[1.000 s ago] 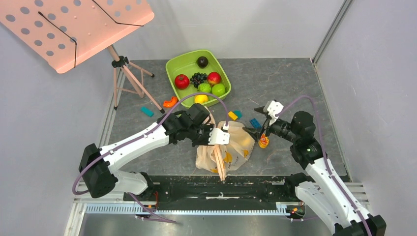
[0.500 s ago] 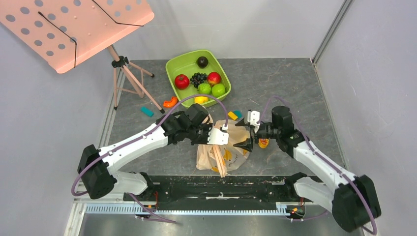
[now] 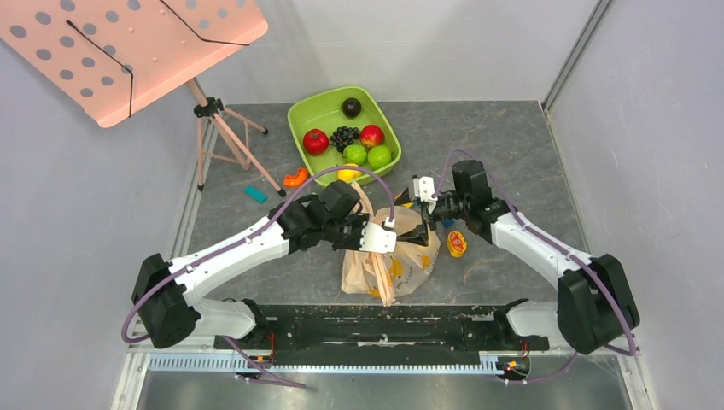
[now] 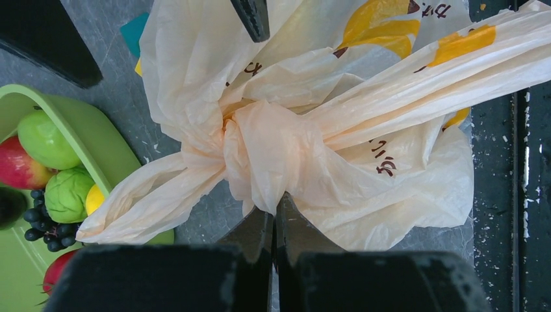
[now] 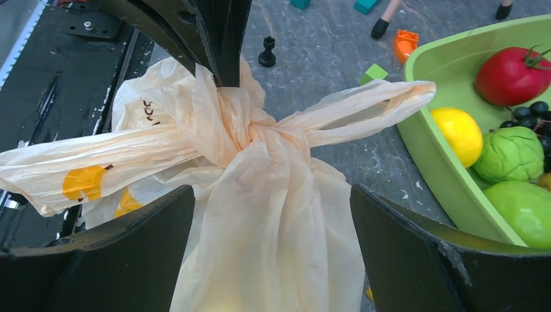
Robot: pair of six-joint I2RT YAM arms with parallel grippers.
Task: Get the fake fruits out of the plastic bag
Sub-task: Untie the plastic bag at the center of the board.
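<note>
The plastic bag (image 3: 408,258) lies tied shut in front of the arms, its two handles knotted together (image 4: 260,153). My left gripper (image 3: 381,238) is shut on bag film just under the knot, as the left wrist view (image 4: 275,203) shows. My right gripper (image 3: 424,207) is open at the bag's far side. In the right wrist view (image 5: 273,260) its two fingers stand wide apart with a fold of the bag (image 5: 273,214) between them, touching neither. The fake fruits are hidden inside the bag.
A green tub (image 3: 318,109) of other fruit, with a blackish grape bunch (image 3: 344,137), stands behind the bag. A small orange-yellow object (image 3: 457,244) lies right of the bag. Toy blocks (image 3: 254,194) and a music stand (image 3: 128,51) are at the left. A black pawn (image 5: 267,52) stands nearby.
My right arm has swung left from beside the orange-yellow object to the bag, its gripper open over the bag's far side. My left gripper has kept its hold and barely moved.
</note>
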